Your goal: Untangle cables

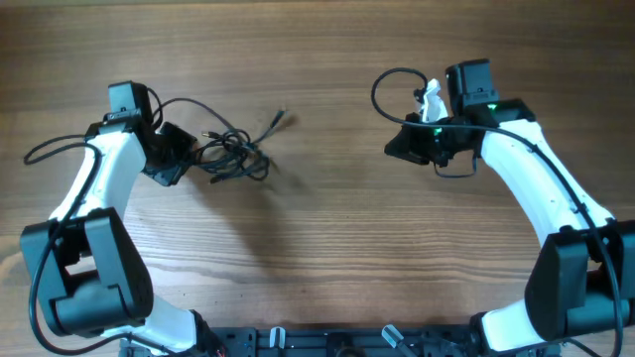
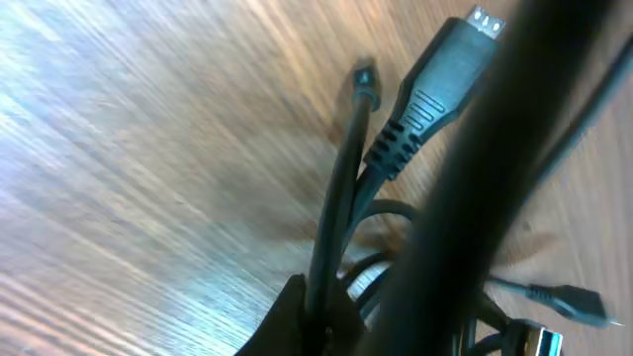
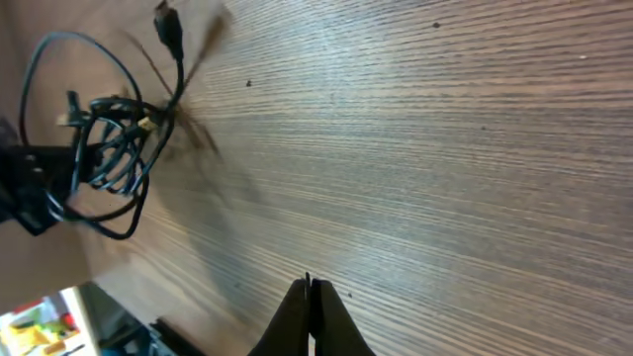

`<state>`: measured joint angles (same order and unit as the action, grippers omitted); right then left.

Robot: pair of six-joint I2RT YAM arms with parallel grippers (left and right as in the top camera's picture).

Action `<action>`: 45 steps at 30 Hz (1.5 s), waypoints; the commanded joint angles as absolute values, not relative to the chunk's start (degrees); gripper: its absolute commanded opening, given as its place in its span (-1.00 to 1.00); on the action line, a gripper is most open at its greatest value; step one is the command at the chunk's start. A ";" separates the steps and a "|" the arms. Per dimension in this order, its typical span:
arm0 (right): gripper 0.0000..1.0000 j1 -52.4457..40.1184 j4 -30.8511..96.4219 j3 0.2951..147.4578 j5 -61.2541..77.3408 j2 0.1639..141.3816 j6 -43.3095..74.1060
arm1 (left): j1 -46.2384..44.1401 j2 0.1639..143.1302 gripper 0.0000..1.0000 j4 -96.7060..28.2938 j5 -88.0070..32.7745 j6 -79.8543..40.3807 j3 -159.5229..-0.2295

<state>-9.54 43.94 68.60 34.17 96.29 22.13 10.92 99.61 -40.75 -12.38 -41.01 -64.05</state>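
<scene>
The cables (image 1: 234,154) are a knotted black clump just above the wooden table at the left, with one plug end (image 1: 281,121) trailing toward the middle. My left gripper (image 1: 189,157) is at the clump's left edge. In the left wrist view its jaws (image 2: 316,316) are shut on a thin black cord (image 2: 341,198), and a large plug (image 2: 435,89) and a small plug (image 2: 569,297) lie beside it. My right gripper (image 1: 395,149) is far to the right of the clump. Its jaws (image 3: 311,289) are shut over bare wood, with the clump (image 3: 109,148) distant.
The right arm's own thick black wire (image 1: 392,84) loops above its wrist, and the left arm's wire (image 1: 50,149) curves out at the far left. Bare wooden tabletop (image 1: 327,228) lies between the arms. The arm bases stand at the front edge.
</scene>
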 commanded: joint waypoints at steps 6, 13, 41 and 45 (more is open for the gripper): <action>-0.11 -18.41 40.69 67.79 31.66 95.26 18.90 | 5.43 99.98 0.61 -37.93 -19.94 -31.05 -63.64; 0.18 -25.63 36.69 67.79 31.73 95.31 18.50 | 3.77 98.91 0.89 -37.12 -26.79 -25.47 -63.77; -0.21 -47.70 12.62 67.79 17.98 108.55 32.03 | 3.75 97.49 1.00 -36.62 -41.23 -13.61 -63.77; -0.40 -47.72 12.91 67.77 16.23 108.60 32.14 | 3.75 97.49 1.00 -36.71 -40.38 -13.67 -63.77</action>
